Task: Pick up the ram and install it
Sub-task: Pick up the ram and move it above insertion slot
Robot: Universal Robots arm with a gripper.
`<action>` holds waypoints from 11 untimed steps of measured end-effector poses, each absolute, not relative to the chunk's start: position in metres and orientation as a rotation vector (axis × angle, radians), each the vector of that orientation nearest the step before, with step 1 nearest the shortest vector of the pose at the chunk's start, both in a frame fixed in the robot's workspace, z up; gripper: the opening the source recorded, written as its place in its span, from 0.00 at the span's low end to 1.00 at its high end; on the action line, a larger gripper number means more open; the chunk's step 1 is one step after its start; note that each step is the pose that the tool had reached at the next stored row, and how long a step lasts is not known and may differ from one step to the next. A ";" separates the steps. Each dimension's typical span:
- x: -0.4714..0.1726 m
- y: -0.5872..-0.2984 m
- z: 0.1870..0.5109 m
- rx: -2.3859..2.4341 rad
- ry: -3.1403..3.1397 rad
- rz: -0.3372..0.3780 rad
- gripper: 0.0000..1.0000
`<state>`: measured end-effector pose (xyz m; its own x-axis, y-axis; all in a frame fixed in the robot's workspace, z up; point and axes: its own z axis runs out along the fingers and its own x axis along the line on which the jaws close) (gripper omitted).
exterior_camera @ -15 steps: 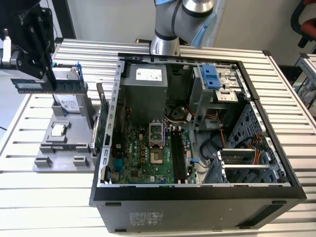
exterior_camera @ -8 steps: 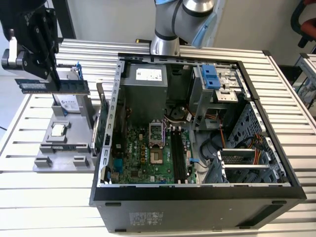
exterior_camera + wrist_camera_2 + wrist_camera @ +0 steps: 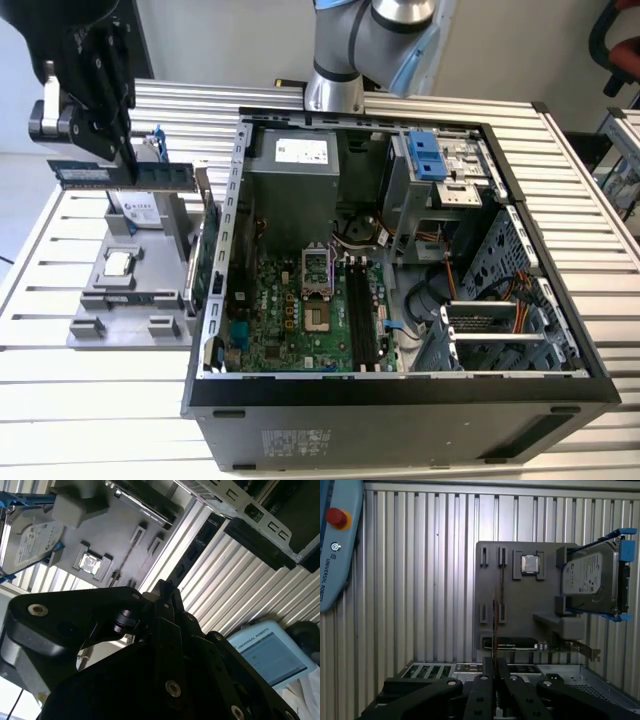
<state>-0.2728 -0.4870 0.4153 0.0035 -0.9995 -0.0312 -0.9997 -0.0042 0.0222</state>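
My black gripper [image 3: 128, 168] hangs at the exterior view's left, above the grey holder plate [image 3: 100, 325]. It is shut on the ram [image 3: 165, 176], a long thin dark stick with a pale label. The stick lies level and is lifted off the plate. The first wrist view shows the ram [image 3: 494, 622] edge-on as a thin line running out from between the fingertips [image 3: 489, 666]. At the exterior view's right the open computer case [image 3: 400, 395] lies on its side. On its green motherboard [image 3: 290, 320] run long black memory slots [image 3: 360, 315].
The holder plate [image 3: 520, 610] also carries a processor chip [image 3: 530, 564], a silver hard drive in a blue frame [image 3: 592, 580] and a green expansion card [image 3: 207, 255] next to the case wall. A teach pendant [image 3: 335, 540] lies on the ribbed metal table [image 3: 420, 580].
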 end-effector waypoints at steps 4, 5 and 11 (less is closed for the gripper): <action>-0.261 -0.487 0.415 -2.222 2.214 0.062 0.00; -0.258 -0.487 0.415 -2.222 2.214 0.063 0.00; -0.241 -0.487 0.415 -2.224 2.215 0.066 0.00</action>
<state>-0.2413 -0.4870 0.4154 0.0032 -0.9995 -0.0312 -0.9996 -0.0041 0.0282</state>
